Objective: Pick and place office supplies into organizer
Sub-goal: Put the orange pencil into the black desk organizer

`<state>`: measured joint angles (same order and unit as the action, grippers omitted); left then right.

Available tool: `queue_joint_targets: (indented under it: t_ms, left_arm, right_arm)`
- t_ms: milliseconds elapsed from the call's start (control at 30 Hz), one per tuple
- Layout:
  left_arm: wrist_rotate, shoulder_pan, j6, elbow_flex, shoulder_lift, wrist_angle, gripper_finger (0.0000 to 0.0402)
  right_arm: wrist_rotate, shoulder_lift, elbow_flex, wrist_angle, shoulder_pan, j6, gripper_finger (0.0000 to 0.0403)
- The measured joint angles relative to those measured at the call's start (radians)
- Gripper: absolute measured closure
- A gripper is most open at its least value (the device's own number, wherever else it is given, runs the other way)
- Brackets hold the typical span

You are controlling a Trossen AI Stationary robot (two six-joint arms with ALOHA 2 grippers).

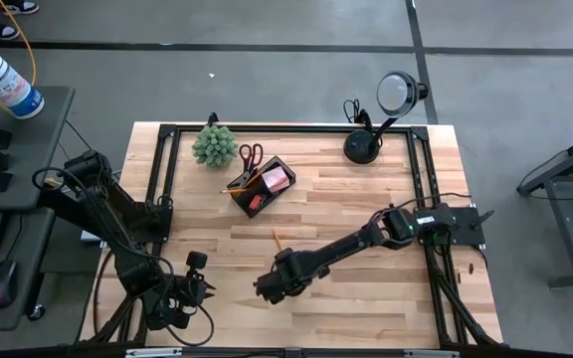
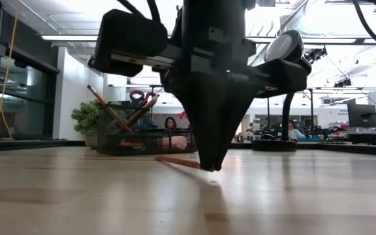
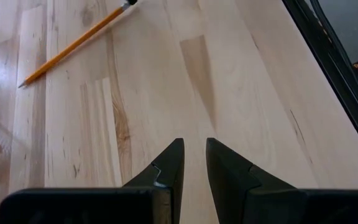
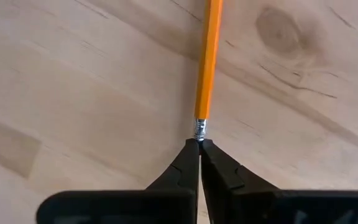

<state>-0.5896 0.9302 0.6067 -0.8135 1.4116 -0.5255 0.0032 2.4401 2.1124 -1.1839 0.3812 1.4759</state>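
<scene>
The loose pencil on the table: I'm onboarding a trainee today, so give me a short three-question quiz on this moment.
1. True or false: the right gripper is shut on the pencil at its eraser end.
2. The scissors are: A) inside the organizer, B) on the bare table, C) beside the lamp.
3. Which gripper hangs near the table's front edge, holding nothing?

Key: 1 true; 2 A; 3 the left gripper.

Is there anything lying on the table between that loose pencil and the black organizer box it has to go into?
Nothing visible. The right gripper has its fingers shut on the pencil at its eraser end, and only bare table lies between it and the organizer.
</scene>
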Motion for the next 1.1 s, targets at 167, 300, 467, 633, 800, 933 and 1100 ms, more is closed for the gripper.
queue_joint_targets:
  t_ms: [167, 300, 467, 633, 800, 933, 1100]
  left_arm:
    - [-0.006, 0.0, 0.0, 0.0, 0.0, 0.0, 0.0344]
    - [-0.006, 0.0, 0.0, 0.0, 0.0, 0.0, 0.0344]
    - [-0.006, 0.0, 0.0, 0.0, 0.0, 0.0, 0.0344]
    - [-0.006, 0.0, 0.001, 0.0, 0.0, 0.0, 0.0344]
    - [-0.022, -0.001, 0.024, 0.0, 0.0, 0.001, 0.0344]
    - [-0.087, -0.001, 0.128, 0.0, 0.0, 0.03, 0.0344]
    - [-0.164, -0.014, 0.242, 0.058, -0.001, 0.262, 0.0343]
  right_arm:
    - [0.006, -0.006, 0.001, -0.002, 0.013, 0.009, 0.04]
    - [0.02, -0.015, 0.001, 0.002, 0.018, 0.011, 0.04]
    - [0.043, -0.032, 0.001, -0.002, 0.02, 0.016, 0.0401]
    - [0.097, -0.058, 0.001, -0.005, 0.02, 0.011, 0.0402]
    - [0.136, -0.082, 0.002, -0.005, 0.02, 0.001, 0.0402]
    - [0.155, -0.093, 0.002, -0.005, 0.02, -0.001, 0.0402]
    - [0.156, -0.093, 0.002, 0.003, 0.02, -0.015, 0.0402]
